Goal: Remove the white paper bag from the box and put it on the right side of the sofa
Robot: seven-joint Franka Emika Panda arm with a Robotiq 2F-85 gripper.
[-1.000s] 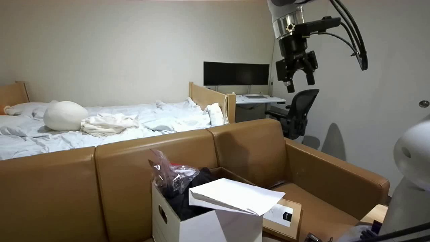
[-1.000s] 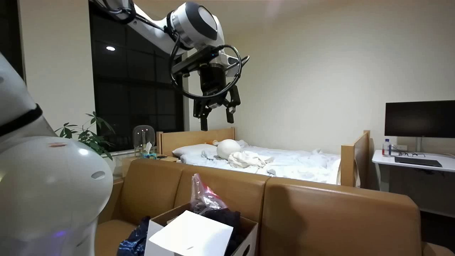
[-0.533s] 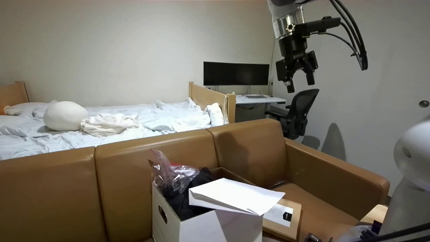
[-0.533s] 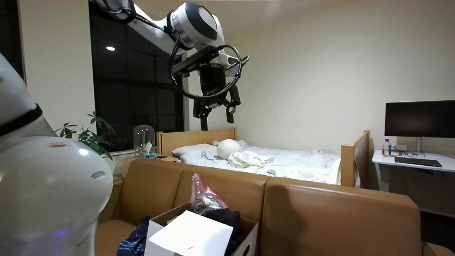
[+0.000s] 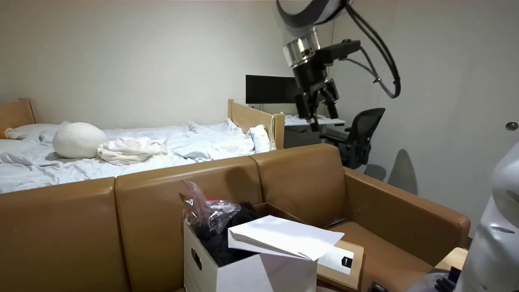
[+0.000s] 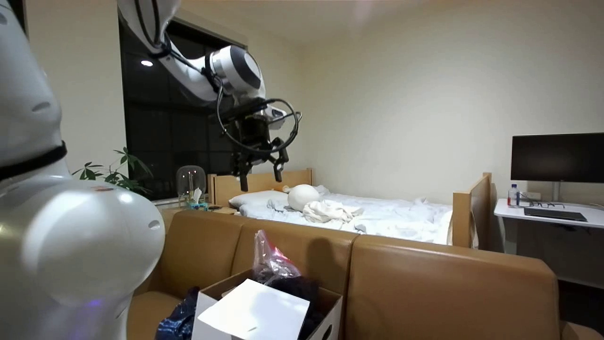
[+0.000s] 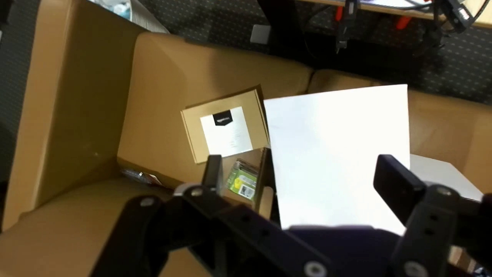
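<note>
The white paper bag (image 5: 286,235) lies flat across the top of the white box (image 5: 263,275), one corner jutting past its rim; the bag also shows in an exterior view (image 6: 257,309) and the wrist view (image 7: 338,154). The box stands on the tan-brown sofa (image 5: 385,202). My gripper (image 5: 324,119) is open and empty, high above the sofa and well apart from the bag; it also shows in an exterior view (image 6: 261,182). In the wrist view the spread fingers (image 7: 301,169) frame part of the bag below. The bag hides part of the box's inside.
Crinkled clear plastic wrap (image 5: 209,211) and dark cloth (image 5: 227,243) stick up in the box. A brown carton with a white label (image 7: 226,123) lies beside the box on the sofa seat. The sofa's armrest (image 5: 405,198) and backrest (image 6: 448,283) rise around the seat.
The arm has moved: my gripper has come lower and shifted left in both exterior views. It stays open. The bag, box and sofa have not moved.
</note>
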